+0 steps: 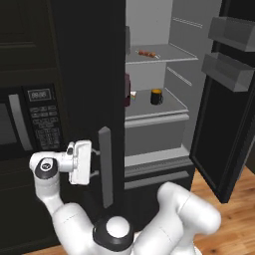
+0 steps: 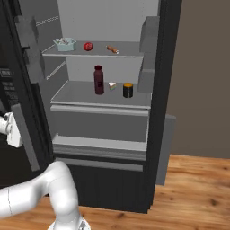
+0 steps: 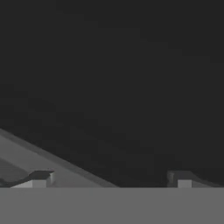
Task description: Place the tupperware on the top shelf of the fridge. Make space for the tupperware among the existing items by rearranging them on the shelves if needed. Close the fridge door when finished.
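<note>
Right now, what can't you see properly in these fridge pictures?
- The food inside the small pale-blue translucent tub on the uppermost light-grey shelf: too small in the right base view.
- The dark-red bottle on the lower shelf: half hidden by the black fridge door in the left base view.
- Whether the open jaws touch the door: the hand view is too dark.

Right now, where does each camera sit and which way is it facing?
Left base view: behind-left of arm, facing the fridge; gripper by the door handle.
Right base view: behind-right, facing the open fridge interior; tupperware on the top shelf.
Hand view: on the hand, close against the dark door; open gripper at the bottom.
Both base views share the shelves and arm.
</note>
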Controlling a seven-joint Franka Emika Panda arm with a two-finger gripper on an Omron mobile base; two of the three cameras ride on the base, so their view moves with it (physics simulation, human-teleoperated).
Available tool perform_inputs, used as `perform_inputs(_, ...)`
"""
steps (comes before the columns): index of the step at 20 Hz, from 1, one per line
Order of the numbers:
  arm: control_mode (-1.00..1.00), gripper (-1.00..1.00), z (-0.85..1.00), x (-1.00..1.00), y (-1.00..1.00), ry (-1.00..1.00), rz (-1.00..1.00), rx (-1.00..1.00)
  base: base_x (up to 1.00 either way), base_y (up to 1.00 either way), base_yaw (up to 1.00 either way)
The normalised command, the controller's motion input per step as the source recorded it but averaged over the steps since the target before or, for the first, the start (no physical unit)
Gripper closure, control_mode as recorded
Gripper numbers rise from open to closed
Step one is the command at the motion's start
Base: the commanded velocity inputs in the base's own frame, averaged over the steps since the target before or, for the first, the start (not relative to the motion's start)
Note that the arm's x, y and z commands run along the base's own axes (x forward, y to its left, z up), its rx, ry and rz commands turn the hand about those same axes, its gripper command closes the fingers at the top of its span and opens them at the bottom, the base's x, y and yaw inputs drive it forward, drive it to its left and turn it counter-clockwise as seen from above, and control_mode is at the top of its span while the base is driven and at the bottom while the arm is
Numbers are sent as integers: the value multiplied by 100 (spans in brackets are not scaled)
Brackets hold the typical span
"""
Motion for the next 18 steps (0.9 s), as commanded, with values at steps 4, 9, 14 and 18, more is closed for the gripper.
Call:
perform_inputs(4, -100, -100, 0, 13, -75, -3, 2, 1, 0, 0, 0)
perform_inputs(9, -100, -100, 3, 33, -38, -3, 15, 4, 0, 0, 0)
perform_inputs(14, -100, -100, 18, 37, -24, -4, 22, 3, 0, 0, 0)
perform_inputs(18, -100, -100, 36, 42, -14, -8, 26, 6, 0, 0, 0)
